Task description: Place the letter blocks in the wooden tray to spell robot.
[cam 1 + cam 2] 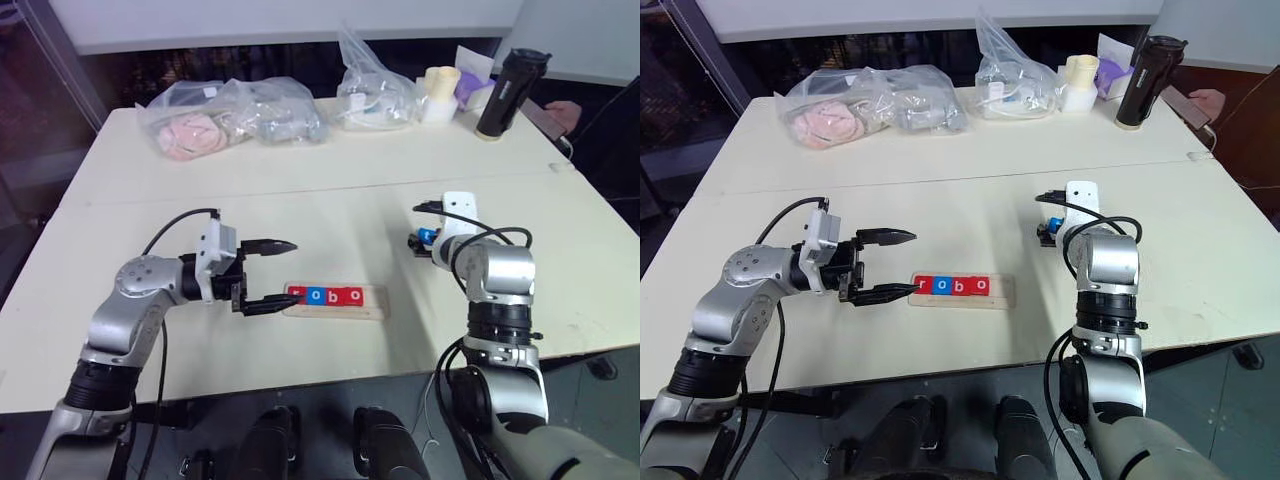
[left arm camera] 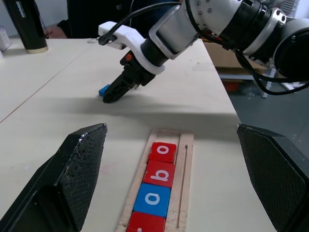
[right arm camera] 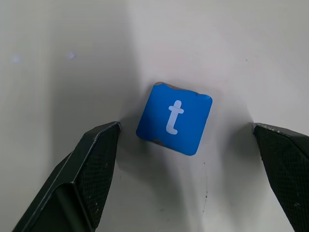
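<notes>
The wooden tray [image 1: 376, 299] lies near the table's front middle. Three red letter blocks and a blue one sit in it, reading r [image 2: 145, 223], o [image 2: 152, 199], b [image 2: 159, 173], o [image 2: 162, 152]; its right end is bare. My left gripper [image 1: 292, 271] is level and open at the tray's left end, its lower finger close to the r block. A blue t block [image 3: 175, 118] lies flat on the table to the right of and beyond the tray. My right gripper [image 3: 186, 126] points down over it, open, one finger on each side with gaps between.
Clear plastic bags [image 1: 230, 118] of items line the table's back edge, with another bag [image 1: 375, 90], a pale cup [image 1: 440, 92] and a black bottle [image 1: 510, 92]. A person's hand [image 1: 565, 115] rests at the far right. The table's seam runs across the middle.
</notes>
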`<state>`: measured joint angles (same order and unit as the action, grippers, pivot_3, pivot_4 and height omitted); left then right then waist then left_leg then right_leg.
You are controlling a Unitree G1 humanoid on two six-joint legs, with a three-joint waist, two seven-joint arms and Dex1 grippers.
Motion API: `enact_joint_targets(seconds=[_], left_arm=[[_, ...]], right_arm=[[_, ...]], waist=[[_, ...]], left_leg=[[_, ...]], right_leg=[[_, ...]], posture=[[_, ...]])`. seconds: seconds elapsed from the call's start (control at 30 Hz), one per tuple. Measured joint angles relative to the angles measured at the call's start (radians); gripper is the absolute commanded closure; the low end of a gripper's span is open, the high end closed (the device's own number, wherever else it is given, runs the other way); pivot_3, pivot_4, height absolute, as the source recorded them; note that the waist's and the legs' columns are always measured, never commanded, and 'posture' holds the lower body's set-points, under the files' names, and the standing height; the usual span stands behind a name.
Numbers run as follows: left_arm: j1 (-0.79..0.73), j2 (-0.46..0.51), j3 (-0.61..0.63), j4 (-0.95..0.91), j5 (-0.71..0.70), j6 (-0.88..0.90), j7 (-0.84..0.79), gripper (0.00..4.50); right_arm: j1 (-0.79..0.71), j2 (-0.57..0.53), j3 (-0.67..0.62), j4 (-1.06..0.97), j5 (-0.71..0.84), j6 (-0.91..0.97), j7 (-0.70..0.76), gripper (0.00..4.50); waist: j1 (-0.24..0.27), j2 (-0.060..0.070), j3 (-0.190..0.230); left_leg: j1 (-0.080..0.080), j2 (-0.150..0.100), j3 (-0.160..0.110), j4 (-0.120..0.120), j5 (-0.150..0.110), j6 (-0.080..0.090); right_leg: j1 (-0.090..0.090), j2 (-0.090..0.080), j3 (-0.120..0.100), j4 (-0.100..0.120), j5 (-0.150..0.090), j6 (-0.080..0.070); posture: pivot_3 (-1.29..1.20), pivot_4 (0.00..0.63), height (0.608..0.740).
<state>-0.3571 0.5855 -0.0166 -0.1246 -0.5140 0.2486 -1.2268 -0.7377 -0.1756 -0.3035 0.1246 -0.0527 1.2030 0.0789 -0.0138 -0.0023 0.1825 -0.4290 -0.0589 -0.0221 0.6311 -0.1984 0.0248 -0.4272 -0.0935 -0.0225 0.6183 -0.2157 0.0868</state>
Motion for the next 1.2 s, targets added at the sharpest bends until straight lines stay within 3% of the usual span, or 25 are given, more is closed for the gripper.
enact_joint_targets(seconds=[0.13, 0.17, 0.3, 0.57, 0.73, 0.9, 1.13, 1.2], left_arm=[[0.000, 0.000, 0.000, 0.000, 0.000, 0.000, 0.006, 0.00], [0.000, 0.000, 0.000, 0.000, 0.000, 0.000, 0.007, 0.00], [0.000, -0.004, 0.000, 0.001, 0.001, -0.001, 0.009, 0.00], [-0.001, -0.015, -0.002, 0.011, 0.002, -0.013, 0.007, 0.00], [0.001, -0.019, -0.003, 0.026, 0.003, -0.022, 0.006, 0.00], [0.002, -0.026, -0.006, 0.026, 0.003, -0.027, 0.004, 0.00], [0.001, -0.030, -0.007, 0.031, 0.004, -0.038, 0.005, 0.00], [0.001, -0.030, -0.007, 0.032, 0.004, -0.038, 0.005, 0.00]], right_arm=[[-0.004, 0.000, -0.009, 0.019, 0.020, -0.020, -0.028, 3.13], [-0.004, 0.000, -0.008, 0.019, 0.024, -0.020, -0.034, 3.39], [0.019, -0.012, 0.029, -0.038, 0.028, 0.020, -0.035, 3.38], [0.246, -0.112, 0.106, -0.547, 0.103, 0.370, 0.047, 3.38], [0.408, -0.117, 0.110, -0.747, 0.180, 0.404, 0.067, 3.38], [0.422, -0.090, 0.086, -0.811, 0.234, 0.404, 0.035, 3.38], [0.445, -0.101, 0.087, -0.812, 0.314, 0.404, -0.012, 0.05], [0.440, -0.183, 0.105, -0.809, 0.363, 0.404, 0.014, 0.05]], waist=[[0.000, 0.000, 0.000], [0.000, 0.000, 0.000], [0.001, 0.000, 0.000], [0.005, 0.000, 0.000], [-0.001, 0.000, 0.000], [0.001, 0.000, 0.000], [0.003, 0.000, 0.000], [0.004, 0.001, 0.001]], left_leg=[[0.002, 0.000, 0.000, 0.000, 0.000, 0.000], [0.002, 0.000, 0.000, 0.000, 0.000, 0.000], [0.002, 0.000, 0.000, -0.001, 0.000, 0.000], [0.001, 0.001, -0.001, -0.002, 0.000, 0.000], [0.000, 0.001, -0.001, -0.002, -0.001, 0.000], [0.000, 0.002, -0.002, -0.002, -0.001, -0.001], [-0.003, 0.002, -0.001, -0.003, -0.001, 0.000], [-0.003, 0.002, -0.001, -0.002, -0.001, 0.000]], right_leg=[[0.001, 0.000, 0.000, 0.000, 0.000, 0.000], [0.001, 0.000, 0.000, 0.000, 0.000, 0.000], [0.001, 0.000, 0.000, 0.000, 0.000, 0.000], [0.001, -0.003, -0.001, -0.001, -0.001, 0.000], [0.000, -0.003, -0.001, -0.004, -0.001, 0.001], [0.000, -0.004, -0.003, -0.004, -0.001, 0.000], [-0.001, -0.004, -0.003, -0.006, -0.001, 0.000], [-0.001, -0.005, -0.003, -0.006, -0.001, 0.000]], posture=[[0.00, 0.150, 0.738], [0.00, 0.150, 0.738], [0.00, 0.150, 0.738], [0.00, 0.150, 0.738], [0.00, 0.150, 0.738], [0.00, 0.150, 0.738], [0.00, 0.150, 0.738], [0.00, 0.150, 0.738]])
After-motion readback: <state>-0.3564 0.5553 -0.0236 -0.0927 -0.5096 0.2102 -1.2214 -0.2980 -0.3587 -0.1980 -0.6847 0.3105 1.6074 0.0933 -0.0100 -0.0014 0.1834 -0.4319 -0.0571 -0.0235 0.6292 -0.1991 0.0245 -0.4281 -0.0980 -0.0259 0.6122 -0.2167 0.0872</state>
